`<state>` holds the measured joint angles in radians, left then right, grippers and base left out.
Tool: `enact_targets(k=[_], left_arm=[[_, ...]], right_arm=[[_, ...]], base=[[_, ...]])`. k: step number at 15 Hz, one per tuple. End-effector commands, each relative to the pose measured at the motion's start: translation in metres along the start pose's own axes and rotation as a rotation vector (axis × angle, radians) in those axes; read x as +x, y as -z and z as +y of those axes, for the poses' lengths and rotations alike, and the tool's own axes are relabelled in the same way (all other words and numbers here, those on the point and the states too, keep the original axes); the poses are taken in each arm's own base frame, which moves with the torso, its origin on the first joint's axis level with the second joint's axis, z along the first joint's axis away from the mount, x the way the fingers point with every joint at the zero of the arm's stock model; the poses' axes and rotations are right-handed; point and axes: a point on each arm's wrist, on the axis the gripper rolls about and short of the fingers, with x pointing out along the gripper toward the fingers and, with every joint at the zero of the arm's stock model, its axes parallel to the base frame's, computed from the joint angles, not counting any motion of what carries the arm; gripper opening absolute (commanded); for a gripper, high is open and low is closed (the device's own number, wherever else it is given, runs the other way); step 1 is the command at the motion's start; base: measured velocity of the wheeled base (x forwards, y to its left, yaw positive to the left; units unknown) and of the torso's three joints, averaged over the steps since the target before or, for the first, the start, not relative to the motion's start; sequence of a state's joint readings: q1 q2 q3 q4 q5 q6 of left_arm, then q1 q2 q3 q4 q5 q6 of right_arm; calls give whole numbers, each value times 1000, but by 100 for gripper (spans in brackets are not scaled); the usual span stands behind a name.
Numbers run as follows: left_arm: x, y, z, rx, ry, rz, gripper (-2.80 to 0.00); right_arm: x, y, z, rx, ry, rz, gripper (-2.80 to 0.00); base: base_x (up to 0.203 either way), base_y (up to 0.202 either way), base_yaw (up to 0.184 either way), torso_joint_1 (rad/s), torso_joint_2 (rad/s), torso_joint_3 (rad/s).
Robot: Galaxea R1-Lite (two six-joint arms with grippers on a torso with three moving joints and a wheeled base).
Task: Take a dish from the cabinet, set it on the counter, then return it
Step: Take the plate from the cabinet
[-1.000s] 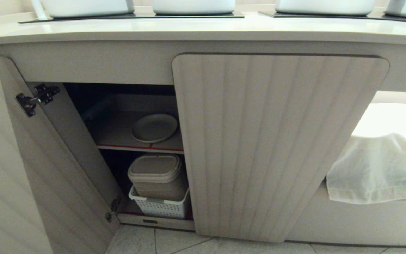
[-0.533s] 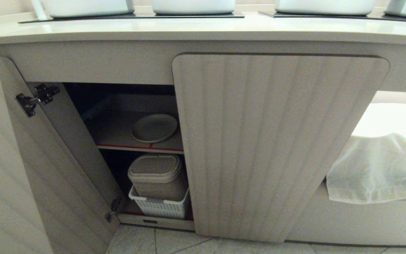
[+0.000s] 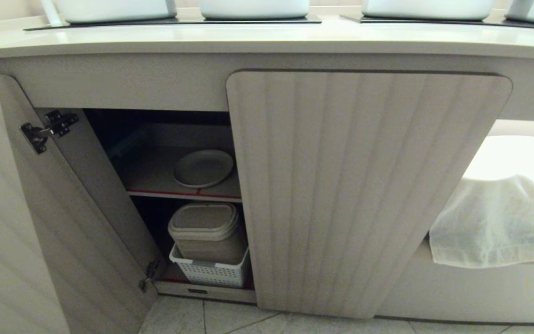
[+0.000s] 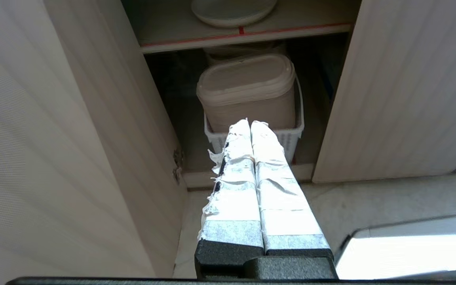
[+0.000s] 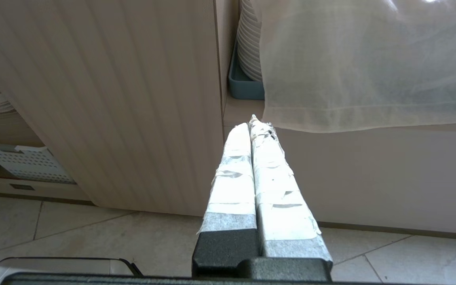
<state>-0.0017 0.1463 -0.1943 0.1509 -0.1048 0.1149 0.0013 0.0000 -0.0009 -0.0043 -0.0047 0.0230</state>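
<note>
The cabinet [image 3: 369, 185] stands under the counter [image 3: 267, 41], its left door [image 3: 12, 232] swung wide open and its middle door [image 3: 364, 195] closed. Inside the open bay, the dish [image 3: 203, 168] lies flat on the upper shelf [image 3: 155, 178], close to the shelf's red-edged front and just beside the closed door's edge. Nothing touches it. Below the shelf, a lidded beige container [image 3: 204, 229] sits in a white slotted basket [image 3: 211, 271] on the cabinet floor.

The left pincer [image 4: 249, 123] is low in front of the open bay, its tape-wrapped fingers [image 4: 236, 158] pressed together with nothing between them. In the left wrist view it points toward the container and basket, with the dish higher up and well apart from the tips.

The right pincer [image 5: 253, 122] hangs before the closed middle door, its taped fingers [image 5: 236, 166] likewise together and empty (neither arm shows in the head view). Past its tips a sheer white cloth [image 5: 366, 67] drapes over the neighbouring opening; beside the cloth's edge is what looks like a stack of pale plates [image 5: 247, 43] in a blue-grey tray [image 5: 244, 85], though most of it is hidden.

On the counter, white tubs [image 3: 253, 7] stand on black inset panels [image 3: 174, 22]. Pale floor tiles [image 3: 295, 324] run below the cabinet.
</note>
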Motion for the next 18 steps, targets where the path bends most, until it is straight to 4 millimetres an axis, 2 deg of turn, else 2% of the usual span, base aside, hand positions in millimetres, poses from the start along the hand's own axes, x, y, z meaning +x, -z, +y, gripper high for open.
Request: enact_targets(k=[1, 5, 10, 14, 18], left_arm=[[12, -10, 2, -9, 14, 89, -280], [45, -32, 8, -37, 32, 212, -280], [107, -63, 19, -133, 24, 317, -280], [154, -62, 24, -202, 3, 329, -280], [199, -45, 27, -238, -4, 330, -280]], right_arm=[[0, 0, 0, 0, 0, -1, -280], [0, 0, 0, 0, 0, -1, -280], [0, 0, 0, 0, 0, 0, -280], [0, 0, 0, 0, 0, -2, -280], [0, 0, 0, 0, 0, 1, -280]], base=[[0, 0, 0, 0, 0, 0], [0, 0, 0, 0, 0, 0], [0, 0, 0, 0, 0, 0], [0, 0, 0, 0, 0, 0], [0, 0, 0, 0, 0, 0]])
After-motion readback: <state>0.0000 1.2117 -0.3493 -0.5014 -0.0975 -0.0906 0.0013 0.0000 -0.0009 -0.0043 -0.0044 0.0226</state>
